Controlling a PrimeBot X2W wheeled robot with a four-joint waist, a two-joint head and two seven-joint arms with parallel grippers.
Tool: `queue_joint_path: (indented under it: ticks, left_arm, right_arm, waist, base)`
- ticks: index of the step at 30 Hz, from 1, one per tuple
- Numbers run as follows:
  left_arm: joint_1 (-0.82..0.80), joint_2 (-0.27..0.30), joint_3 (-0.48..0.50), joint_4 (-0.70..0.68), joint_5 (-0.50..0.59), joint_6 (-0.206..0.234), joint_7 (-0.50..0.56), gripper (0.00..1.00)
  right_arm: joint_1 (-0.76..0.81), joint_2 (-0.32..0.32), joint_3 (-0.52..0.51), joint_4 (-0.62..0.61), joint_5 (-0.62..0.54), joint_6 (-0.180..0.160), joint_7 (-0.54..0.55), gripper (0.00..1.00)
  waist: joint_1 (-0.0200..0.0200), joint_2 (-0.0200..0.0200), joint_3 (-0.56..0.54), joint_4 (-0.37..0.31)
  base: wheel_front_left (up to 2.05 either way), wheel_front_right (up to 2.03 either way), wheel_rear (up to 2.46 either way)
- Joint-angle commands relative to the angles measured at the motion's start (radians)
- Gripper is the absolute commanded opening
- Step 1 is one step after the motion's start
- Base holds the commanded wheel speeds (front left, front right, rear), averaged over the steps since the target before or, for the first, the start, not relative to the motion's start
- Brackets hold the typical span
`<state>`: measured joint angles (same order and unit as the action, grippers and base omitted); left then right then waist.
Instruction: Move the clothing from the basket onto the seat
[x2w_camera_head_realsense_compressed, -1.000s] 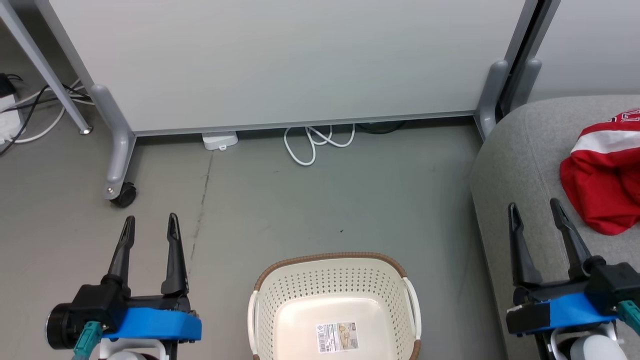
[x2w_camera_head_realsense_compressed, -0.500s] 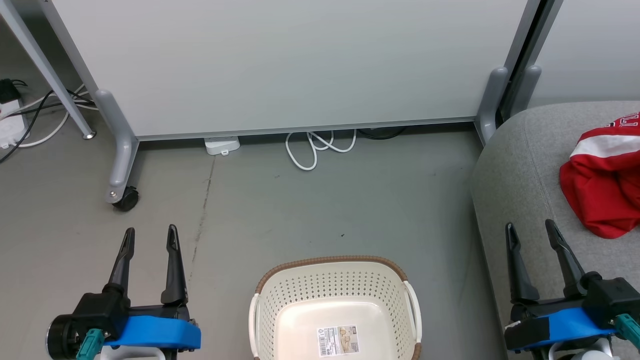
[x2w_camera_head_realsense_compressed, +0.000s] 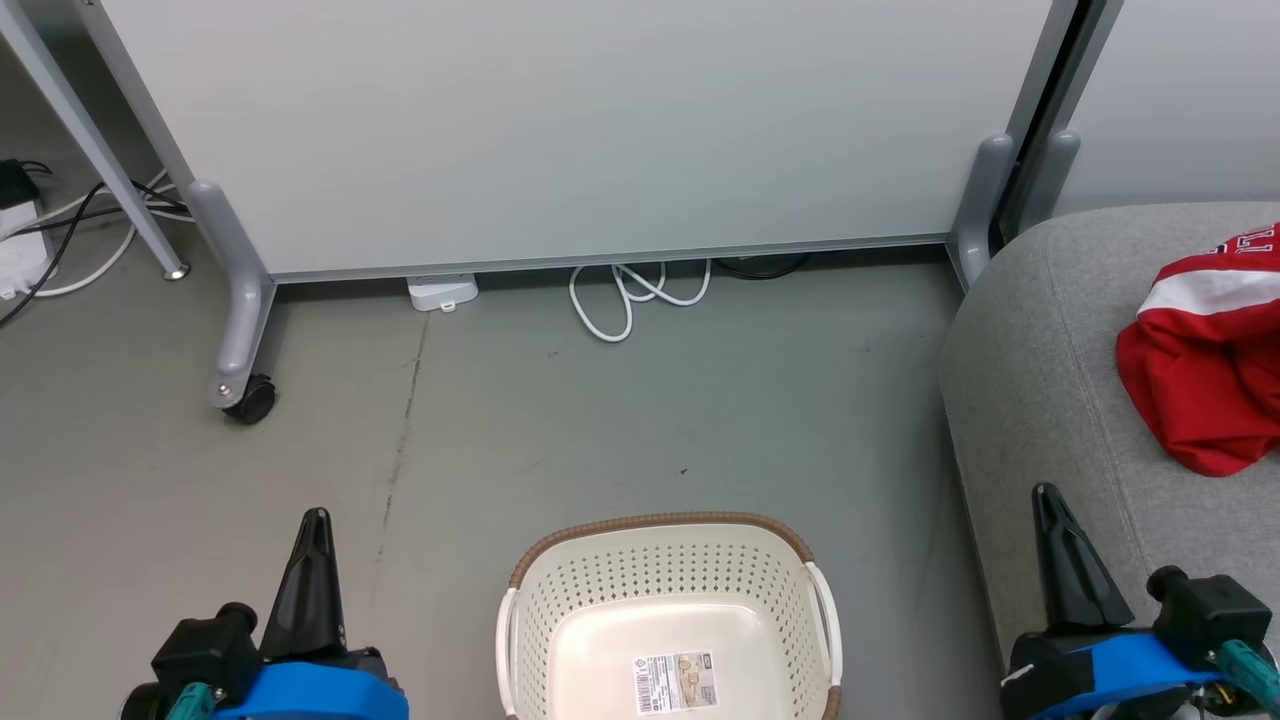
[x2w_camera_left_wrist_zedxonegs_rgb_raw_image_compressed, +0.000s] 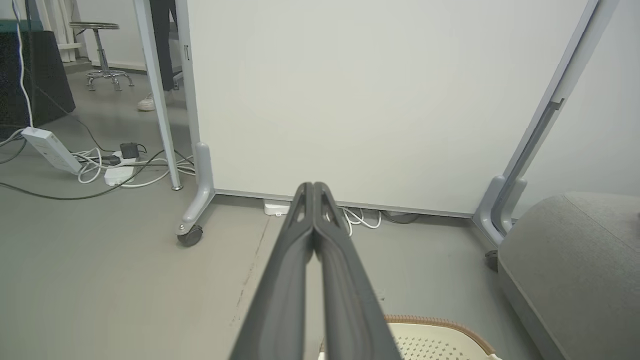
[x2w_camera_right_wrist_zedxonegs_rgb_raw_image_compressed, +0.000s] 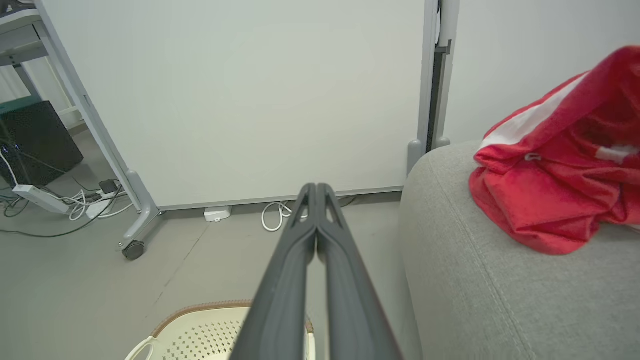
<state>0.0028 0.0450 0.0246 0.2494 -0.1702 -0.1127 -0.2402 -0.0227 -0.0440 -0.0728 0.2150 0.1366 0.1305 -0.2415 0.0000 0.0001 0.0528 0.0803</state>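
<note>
The left pincer (x2w_camera_head_realsense_compressed: 318, 516) and right pincer (x2w_camera_head_realsense_compressed: 1046, 492) were closed, empty. The clothing (x2w_camera_head_realsense_compressed: 1200, 370) lay on the seat (x2w_camera_head_realsense_compressed: 1040, 330), forward-right of the nearer right pincer; the basket (x2w_camera_head_realsense_compressed: 660, 524) seemed empty.

Basket (x2w_camera_head_realsense_compressed: 668, 560) on the floor (x2w_camera_head_realsense_compressed: 600, 420), centre foreground, with a label (x2w_camera_head_realsense_compressed: 678, 682) on its bottom. Seat (x2w_camera_head_realsense_compressed: 1040, 330) to its right, near. Clothing (x2w_camera_head_realsense_compressed: 1195, 370) heaped on the seat, well apart from the basket. Behind both stands a partition panel (x2w_camera_head_realsense_compressed: 580, 120), with a coiled cable (x2w_camera_head_realsense_compressed: 640, 290) on the floor at its base. Left gripper (x2w_camera_head_realsense_compressed: 317, 515) to the basket's left. Right gripper (x2w_camera_head_realsense_compressed: 1045, 492) over the seat's near edge.
</note>
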Motion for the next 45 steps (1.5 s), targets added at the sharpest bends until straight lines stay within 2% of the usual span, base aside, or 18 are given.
queue_joint_path:
  ticks: [1, 22, 45]
  left_arm:
    - [-0.021, 0.003, 0.010, -0.012, -0.063, -0.001, 0.014, 0.00]
    - [-0.047, 0.004, 0.029, -0.015, -0.439, -0.006, 0.104, 0.00]
    - [-0.070, 0.005, 0.049, -0.013, -0.747, -0.012, 0.181, 0.00]
  right_arm:
    - [-0.014, -0.003, -0.005, -0.011, 0.068, 0.000, 0.015, 0.00]
    - [-0.034, -0.004, -0.013, -0.004, 0.452, 0.000, 0.105, 0.00]
    - [-0.053, -0.006, -0.022, 0.005, 0.767, 0.000, 0.183, 0.00]
  waist:
    - [0.0000, -0.0001, -0.001, -0.002]
    - [0.0000, -0.0001, -0.009, -0.015]
    - [0.0000, -0.0001, -0.018, -0.030]
  base:
    - [0.00, 0.00, 0.00]
    - [0.00, 0.00, 0.00]
    - [0.00, 0.00, 0.00]
